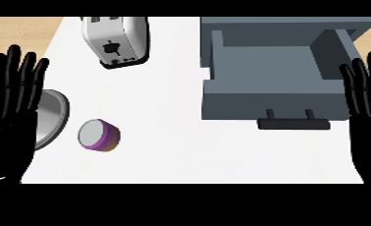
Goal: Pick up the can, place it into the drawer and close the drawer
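A short purple can (98, 135) with a silver lid stands upright on the white counter at the lower left. At the upper right a grey drawer (217, 68) is pulled open, its inside bare and its dark handle (293, 122) facing me. My left hand (17, 107) rests open at the view's left edge, fingers up, a little left of the can. At the right edge my right hand (358, 102) rests open beside the drawer's right wall. Neither hand touches anything.
A silver toaster (116, 39) stands at the back left of the counter. Part of a round metal plate (51, 117) shows beside my left hand, just left of the can. Wooden floor shows beyond the counter's left edge.
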